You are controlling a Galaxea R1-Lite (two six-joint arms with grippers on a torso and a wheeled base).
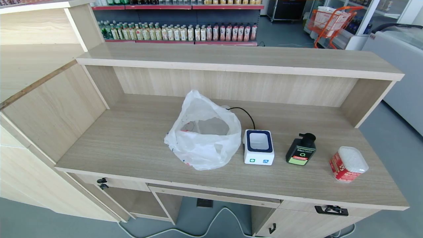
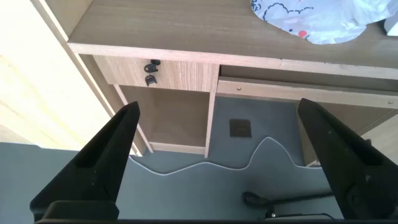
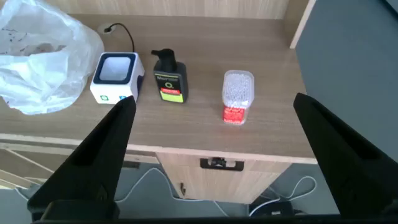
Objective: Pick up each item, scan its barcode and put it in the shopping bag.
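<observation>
A white plastic shopping bag [image 1: 203, 135] [image 3: 40, 59] [image 2: 323, 18] stands open-mouthed in the middle of the wooden counter [image 1: 132, 145]. Right of it sits a white barcode scanner [image 1: 258, 147] [image 3: 115, 78] with a dark-framed window and a black cable. Further right stands a dark pump bottle [image 1: 301, 150] [image 3: 168, 81], then a clear tub of white beads with a red label [image 1: 347, 164] [image 3: 236, 96], standing upright. My left gripper [image 2: 221, 155] hangs open below the counter's front edge, over the floor. My right gripper [image 3: 211, 155] is open, in front of and above the counter near the bottle and tub.
The counter has a raised back ledge [image 1: 238, 59] and side walls. Drawers with black handles [image 1: 330, 210] and an open knee space with a white cable [image 2: 205, 165] lie under it. Store shelves of bottles [image 1: 178, 33] and an orange cart [image 1: 330, 21] stand behind.
</observation>
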